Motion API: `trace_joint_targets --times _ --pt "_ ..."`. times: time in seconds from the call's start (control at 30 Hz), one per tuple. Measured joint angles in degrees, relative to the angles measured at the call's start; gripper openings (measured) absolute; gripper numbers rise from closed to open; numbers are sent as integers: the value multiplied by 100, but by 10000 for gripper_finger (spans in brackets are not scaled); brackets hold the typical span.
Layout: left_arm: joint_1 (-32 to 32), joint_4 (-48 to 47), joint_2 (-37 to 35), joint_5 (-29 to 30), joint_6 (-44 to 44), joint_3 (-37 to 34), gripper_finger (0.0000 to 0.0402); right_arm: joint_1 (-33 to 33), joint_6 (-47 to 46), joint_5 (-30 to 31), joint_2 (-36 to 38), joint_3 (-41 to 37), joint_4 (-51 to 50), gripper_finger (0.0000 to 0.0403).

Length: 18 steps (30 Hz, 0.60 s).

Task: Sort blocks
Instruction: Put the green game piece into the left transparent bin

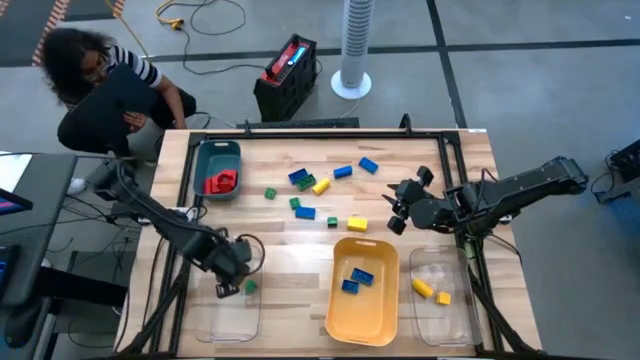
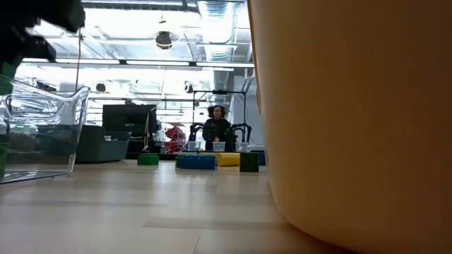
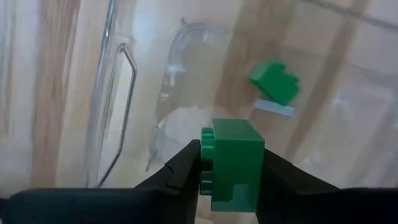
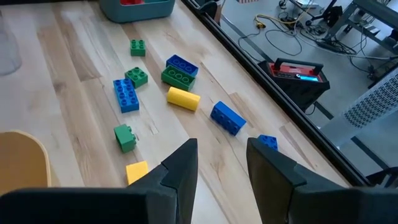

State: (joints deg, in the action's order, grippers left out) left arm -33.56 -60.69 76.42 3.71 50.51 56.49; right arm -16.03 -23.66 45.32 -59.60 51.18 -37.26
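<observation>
My left gripper [image 1: 236, 262] hangs above the left clear tray [image 1: 228, 312], shut on a green block [image 3: 233, 163]. Another green block [image 3: 275, 82] lies on that tray's floor [image 1: 249, 287]. My right gripper [image 4: 221, 163] hovers open above the table's right side [image 1: 403, 207], with nothing between its fingers. Loose blue, green and yellow blocks [image 1: 318, 186] lie on the table's middle. In the low view the left arm is only a dark shape at the top left. My left gripper pinches the green block between its two fingers. One finger [image 3: 184, 168] is on the studded side [image 3: 208, 157], the other on the opposite side [image 3: 258, 168]. The fingers point down from above. The block is lifted clear above the clear tray.
A teal tray [image 1: 203, 152] at the far left holds red blocks [image 1: 222, 182]. The yellow tray [image 1: 358, 318] holds blue blocks [image 1: 357, 279], and the right clear tray [image 1: 452, 322] holds yellow ones [image 1: 428, 290]. A person [image 1: 105, 90] crouches beyond the far left corner.
</observation>
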Motion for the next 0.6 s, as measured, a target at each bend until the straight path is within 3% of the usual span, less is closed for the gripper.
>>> trace_joint_targets --times 0.2,0.33,0.4,0.6 --pt "114 -13 327 -400 -260 69 163 0 2 -2 0 0 2 152" --pt "350 -12 346 -533 -678 475 171 0 15 -2 -1 0 2 152" --pt "511 -54 346 -128 -1001 746 170 0 15 -2 -1 0 6 152" --pt "1350 -126 339 1902 -2134 1052 163 -11 13 -4 -1 0 53 152"
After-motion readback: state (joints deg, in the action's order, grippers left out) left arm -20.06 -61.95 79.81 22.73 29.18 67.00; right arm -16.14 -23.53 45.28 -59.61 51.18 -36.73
